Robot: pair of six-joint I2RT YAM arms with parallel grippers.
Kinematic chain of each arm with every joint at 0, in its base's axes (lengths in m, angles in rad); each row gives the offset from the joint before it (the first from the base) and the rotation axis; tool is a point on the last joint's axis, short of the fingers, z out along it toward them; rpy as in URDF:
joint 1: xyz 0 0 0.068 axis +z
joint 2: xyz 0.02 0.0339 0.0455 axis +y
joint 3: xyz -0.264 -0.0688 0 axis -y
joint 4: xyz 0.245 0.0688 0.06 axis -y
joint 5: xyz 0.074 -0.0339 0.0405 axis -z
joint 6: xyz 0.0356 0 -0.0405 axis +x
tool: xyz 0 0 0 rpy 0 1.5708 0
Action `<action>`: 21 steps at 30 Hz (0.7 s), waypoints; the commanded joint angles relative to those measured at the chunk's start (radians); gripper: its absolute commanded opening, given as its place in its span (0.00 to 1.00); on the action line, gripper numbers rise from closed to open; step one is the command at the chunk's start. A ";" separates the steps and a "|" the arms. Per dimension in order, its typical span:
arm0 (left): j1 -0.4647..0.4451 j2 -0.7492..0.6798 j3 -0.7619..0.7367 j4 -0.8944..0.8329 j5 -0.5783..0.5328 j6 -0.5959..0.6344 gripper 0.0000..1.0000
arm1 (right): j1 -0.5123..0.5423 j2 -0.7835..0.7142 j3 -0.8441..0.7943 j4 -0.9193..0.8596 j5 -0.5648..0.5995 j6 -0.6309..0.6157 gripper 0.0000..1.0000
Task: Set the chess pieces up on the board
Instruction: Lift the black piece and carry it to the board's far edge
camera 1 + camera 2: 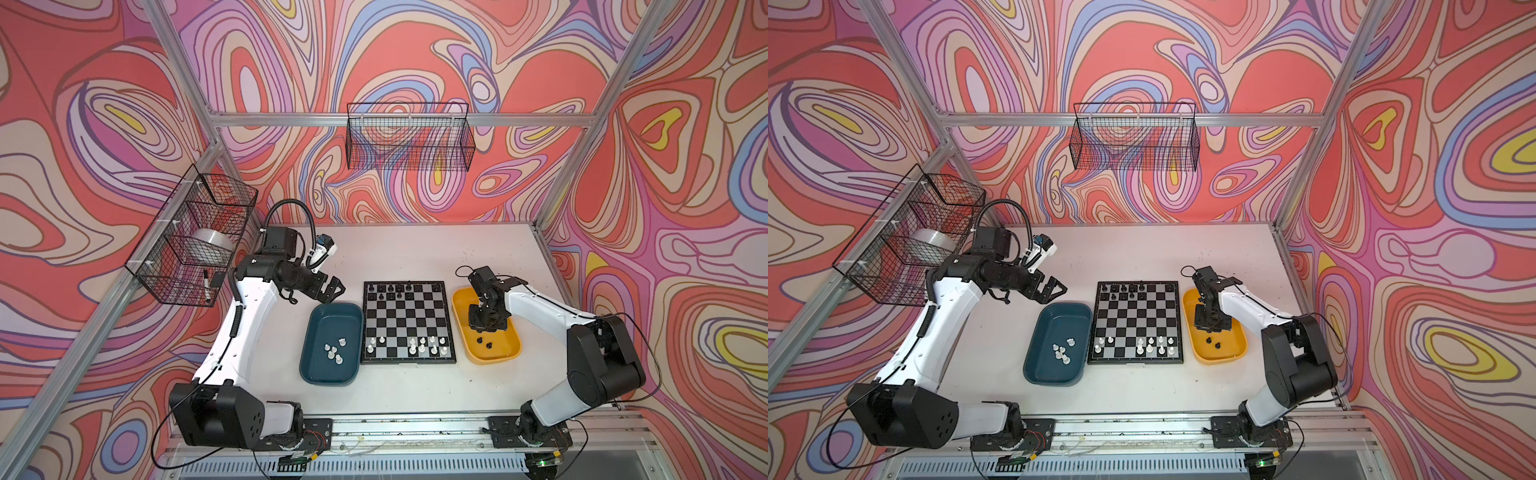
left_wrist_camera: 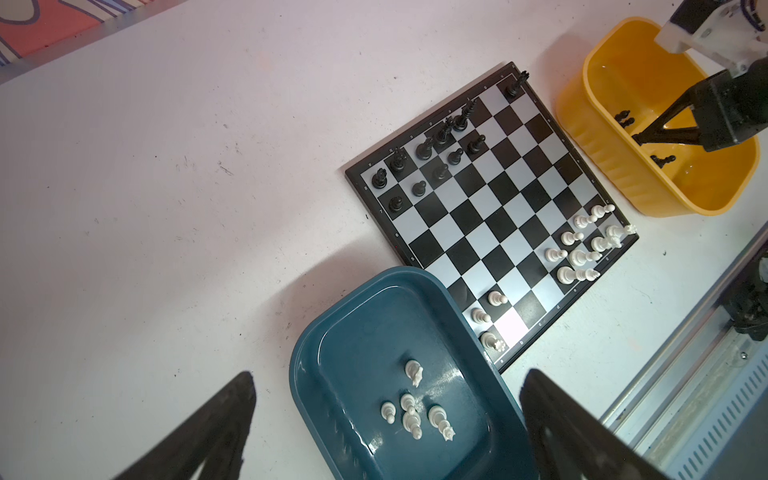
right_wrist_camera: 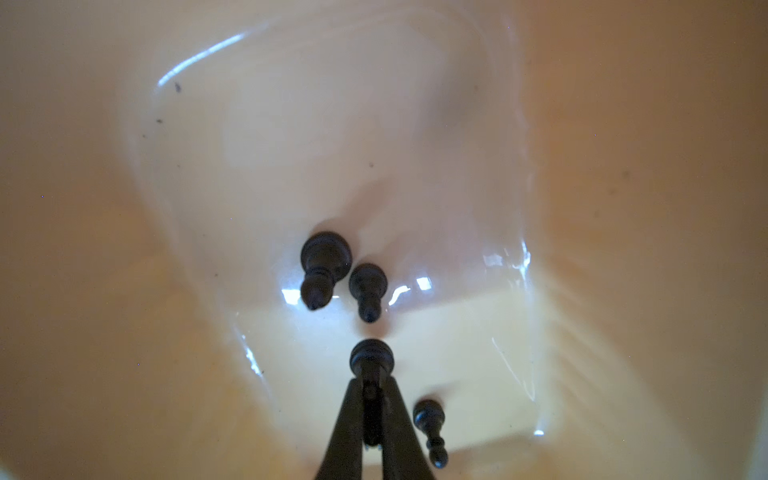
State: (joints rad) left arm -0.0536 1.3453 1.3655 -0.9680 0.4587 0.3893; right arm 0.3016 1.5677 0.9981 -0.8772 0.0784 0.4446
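Closest to the lens, right gripper (image 3: 371, 384) clamped on black piece (image 3: 371, 357), low inside yellow tray (image 3: 623, 208); loose black pieces (image 3: 326, 257) lying just beside. Left gripper (image 1: 334, 290) spread wide near the far end of teal tray (image 1: 332, 324), apart from white pieces (image 1: 333, 352). Board (image 1: 409, 322) between both trays.

The board (image 2: 486, 216) frame bore small white coordinates: numerals 8, 7, 6, 5 and letters b, c, d.
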 commanded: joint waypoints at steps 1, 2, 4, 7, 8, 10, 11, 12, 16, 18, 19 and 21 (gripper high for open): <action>-0.007 -0.021 -0.014 0.003 -0.008 0.010 1.00 | -0.002 -0.037 0.035 -0.048 -0.006 -0.012 0.06; -0.007 -0.022 -0.015 0.002 -0.009 0.010 1.00 | -0.002 -0.041 0.044 -0.056 -0.006 -0.013 0.06; -0.008 -0.023 -0.017 0.003 -0.008 0.011 1.00 | -0.002 -0.046 0.061 -0.068 -0.011 -0.017 0.06; -0.008 -0.025 -0.020 0.004 -0.008 0.014 1.00 | -0.001 -0.042 0.108 -0.096 -0.014 -0.024 0.06; -0.008 -0.026 -0.020 0.004 -0.009 0.015 1.00 | 0.000 -0.039 0.129 -0.108 -0.015 -0.028 0.06; -0.008 -0.029 -0.025 0.008 -0.012 0.017 1.00 | 0.004 -0.026 0.176 -0.131 -0.014 -0.036 0.06; -0.007 -0.031 -0.027 0.010 -0.014 0.018 1.00 | 0.008 -0.019 0.205 -0.142 -0.012 -0.039 0.06; -0.007 -0.032 -0.028 0.014 -0.014 0.019 1.00 | 0.011 -0.009 0.234 -0.155 -0.012 -0.042 0.06; -0.008 -0.035 -0.031 0.025 -0.012 0.017 1.00 | 0.034 0.049 0.354 -0.194 -0.009 -0.057 0.07; -0.007 -0.035 -0.031 0.028 -0.009 0.014 1.00 | 0.051 0.091 0.421 -0.207 -0.008 -0.063 0.07; -0.008 -0.035 -0.029 0.028 -0.009 0.015 1.00 | 0.060 0.108 0.451 -0.211 -0.006 -0.065 0.07; -0.008 -0.034 -0.025 0.026 -0.007 0.014 1.00 | 0.078 0.151 0.510 -0.210 -0.007 -0.066 0.07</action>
State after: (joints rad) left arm -0.0536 1.3281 1.3457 -0.9459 0.4446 0.3920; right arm 0.3557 1.6672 1.4452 -1.0580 0.0650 0.3962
